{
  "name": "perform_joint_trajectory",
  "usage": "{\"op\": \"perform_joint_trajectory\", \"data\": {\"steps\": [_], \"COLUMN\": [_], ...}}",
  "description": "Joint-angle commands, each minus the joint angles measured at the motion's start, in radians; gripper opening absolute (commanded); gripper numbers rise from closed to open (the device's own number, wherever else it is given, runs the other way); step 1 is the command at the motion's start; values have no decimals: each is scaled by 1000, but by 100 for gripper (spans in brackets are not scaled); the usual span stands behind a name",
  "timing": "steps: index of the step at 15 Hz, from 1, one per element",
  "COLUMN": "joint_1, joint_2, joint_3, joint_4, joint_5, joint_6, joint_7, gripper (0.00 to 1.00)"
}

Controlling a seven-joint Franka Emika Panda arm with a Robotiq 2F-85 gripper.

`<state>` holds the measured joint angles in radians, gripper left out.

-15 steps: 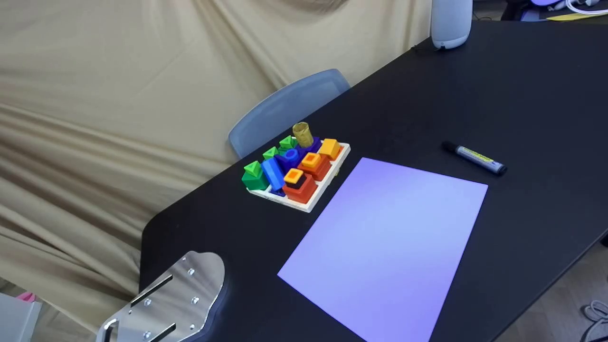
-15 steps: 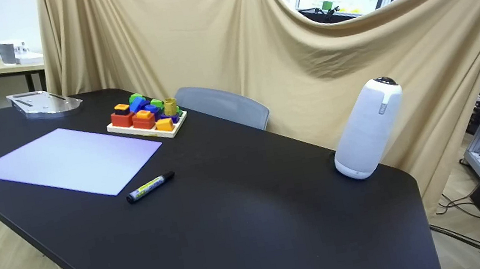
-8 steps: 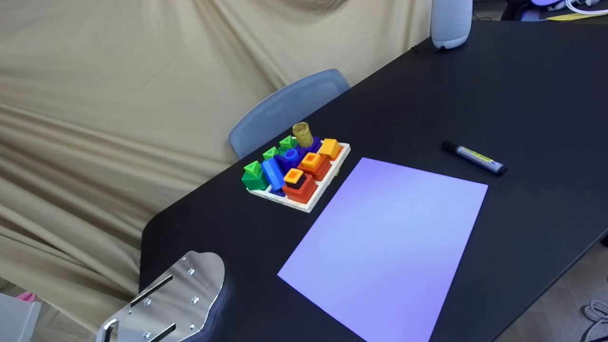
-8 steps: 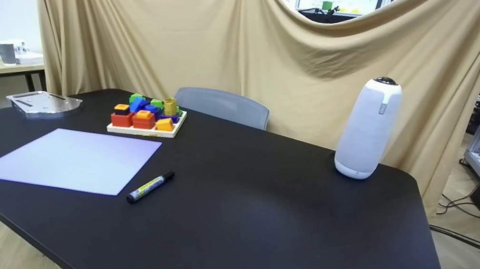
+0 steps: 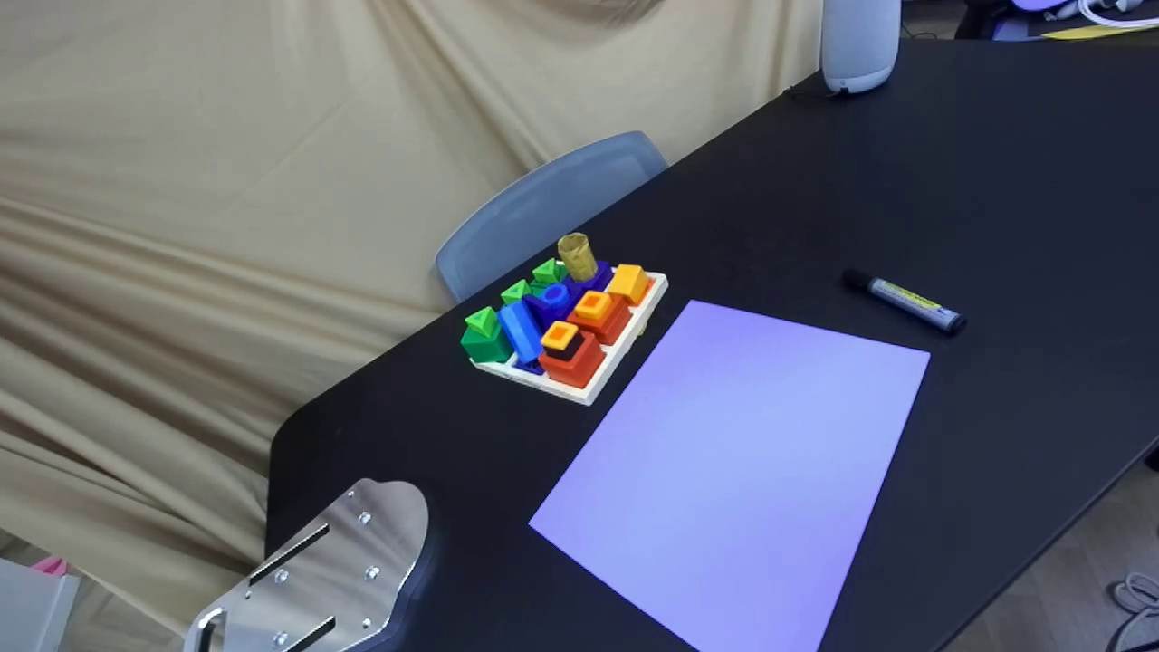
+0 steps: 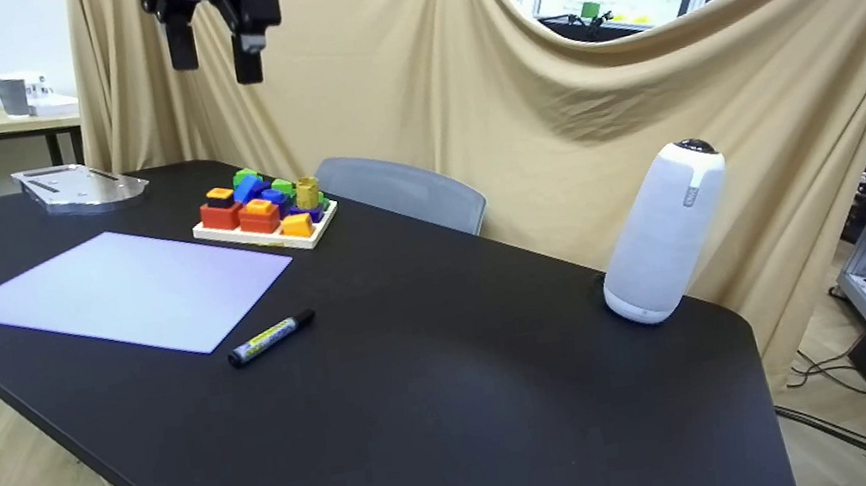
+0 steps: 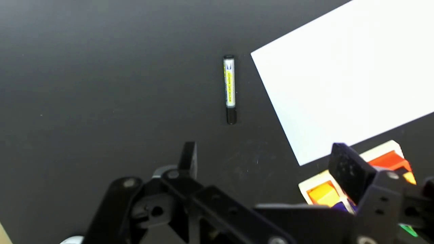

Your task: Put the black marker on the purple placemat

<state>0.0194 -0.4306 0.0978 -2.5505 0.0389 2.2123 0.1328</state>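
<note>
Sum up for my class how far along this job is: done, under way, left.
Done: nothing yet; the slim black-capped marker lies on the smooth black table, just off the flat rectangular purple placemat. Under way: perhaps the approach; the black two-fingered hand hangs open and empty above the table. Left: grasping the marker and laying it on the placemat.

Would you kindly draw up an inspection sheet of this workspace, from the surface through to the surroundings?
Surface: black tabletop, faintly scuffed-looking in the wrist view; no spills seen.
Job's things: black marker lies beside, not touching, the purple placemat; both rest flat on the tabletop.
Clutter: white tray of coloured blocks, apart from the purple placemat; metal plate; white device.
Gripper: open above the tabletop, holding nothing.
Cables: dark cables on the floor; nothing seen touching the black marker or purple placemat.
Surroundings: grey-blue chair by the tabletop's edge, beige curtain beyond it.
</note>
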Motion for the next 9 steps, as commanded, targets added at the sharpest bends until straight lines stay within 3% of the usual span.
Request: {"op": "perform_joint_trajectory", "data": {"steps": [1,5,9], "joint_1": [7,6,7], "joint_2": [11,29,74], "joint_3": [-11,-10,-16], "joint_4": [-10,-13,-51], "joint_5": [-4,-4,16], "joint_6": [8,18,102], "joint_7": [-3,-2,0], "gripper": [100,100,100]}}
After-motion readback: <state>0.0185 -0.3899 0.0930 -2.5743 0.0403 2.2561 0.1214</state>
